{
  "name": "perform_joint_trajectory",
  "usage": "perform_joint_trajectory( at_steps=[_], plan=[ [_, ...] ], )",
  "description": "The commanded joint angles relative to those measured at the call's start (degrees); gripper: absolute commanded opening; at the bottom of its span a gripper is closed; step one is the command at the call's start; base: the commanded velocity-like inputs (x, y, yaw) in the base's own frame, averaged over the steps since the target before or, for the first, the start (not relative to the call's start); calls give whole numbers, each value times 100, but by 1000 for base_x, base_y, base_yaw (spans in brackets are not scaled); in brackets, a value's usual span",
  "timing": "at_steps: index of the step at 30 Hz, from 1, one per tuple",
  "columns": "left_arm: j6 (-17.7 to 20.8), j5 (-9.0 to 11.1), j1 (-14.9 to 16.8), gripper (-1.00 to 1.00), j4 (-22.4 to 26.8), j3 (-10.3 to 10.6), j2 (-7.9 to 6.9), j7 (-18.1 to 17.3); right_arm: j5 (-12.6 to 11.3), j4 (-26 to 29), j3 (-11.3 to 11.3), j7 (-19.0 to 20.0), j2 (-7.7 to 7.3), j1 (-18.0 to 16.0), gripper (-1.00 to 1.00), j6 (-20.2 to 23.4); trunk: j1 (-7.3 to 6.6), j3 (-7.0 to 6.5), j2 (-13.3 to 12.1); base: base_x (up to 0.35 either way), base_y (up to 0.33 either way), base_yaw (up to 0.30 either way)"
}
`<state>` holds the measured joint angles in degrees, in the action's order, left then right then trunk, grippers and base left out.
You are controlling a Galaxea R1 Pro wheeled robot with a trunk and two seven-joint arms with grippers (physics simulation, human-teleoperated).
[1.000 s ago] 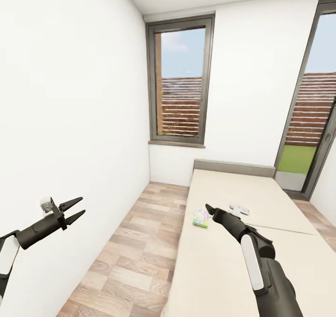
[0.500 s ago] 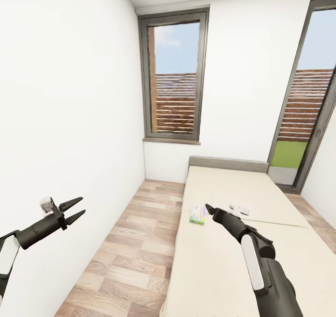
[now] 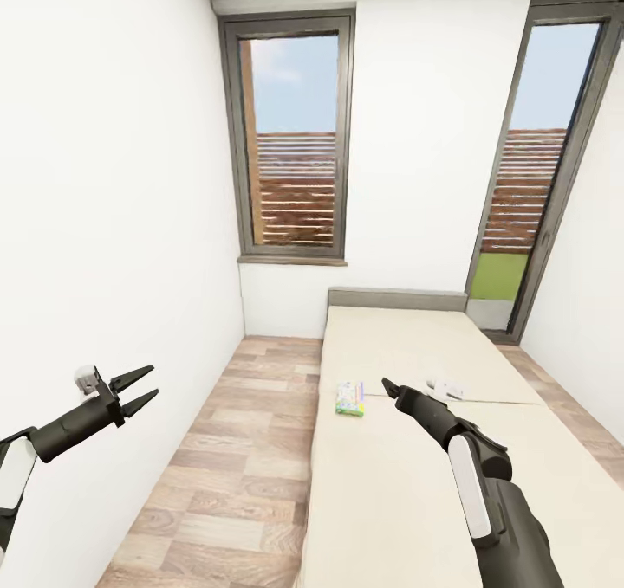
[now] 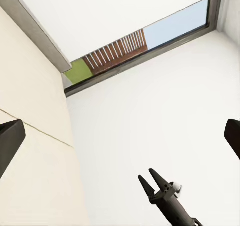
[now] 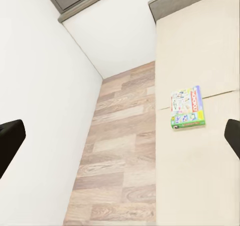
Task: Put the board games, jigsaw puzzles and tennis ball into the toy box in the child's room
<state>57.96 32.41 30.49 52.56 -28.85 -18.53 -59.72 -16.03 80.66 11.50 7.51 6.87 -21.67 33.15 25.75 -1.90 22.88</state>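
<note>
The robot faces a large low bed with a plain cream-beige cover [image 3: 407,449] in a white-walled room with a wood-plank floor [image 3: 234,458]. A thin pale-green board game box with a printed cover [image 3: 350,397] lies flat near the bed's floor-side edge; the right wrist view shows it close to that edge as well [image 5: 187,107]. The whitish piece beside the right end effector [image 3: 387,387] is part of the robot's own wrist.

The left end effector [image 3: 141,389] hangs over the floor near the wall, its two pointed fingers spread wide and holding nothing. The right end effector's fingers are spread wide and empty, as the dark tips at both edges of the right wrist view suggest.

The likely next step is reaching for the green box. Risks from here: it lies flat on a soft cover, so a steep descent could press it into the bedding rather than get under it, and a sideways nudge could slide it off the near edge onto the floor.
</note>
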Motion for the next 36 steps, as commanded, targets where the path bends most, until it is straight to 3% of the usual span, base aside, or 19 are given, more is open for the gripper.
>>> perform_joint_trajectory(
  at_steps=[1,36],
  plan=[
    [23,-6,1,100,-2,-6,-1,-21,-4,2,18,31,8,-4,100,34,4,3,4,132,122,-275],
    [21,-6,1,100,-2,-6,-4,-23,-5,2,18,31,8,-4,100,39,4,4,4,-12,30,-280]
  ],
)
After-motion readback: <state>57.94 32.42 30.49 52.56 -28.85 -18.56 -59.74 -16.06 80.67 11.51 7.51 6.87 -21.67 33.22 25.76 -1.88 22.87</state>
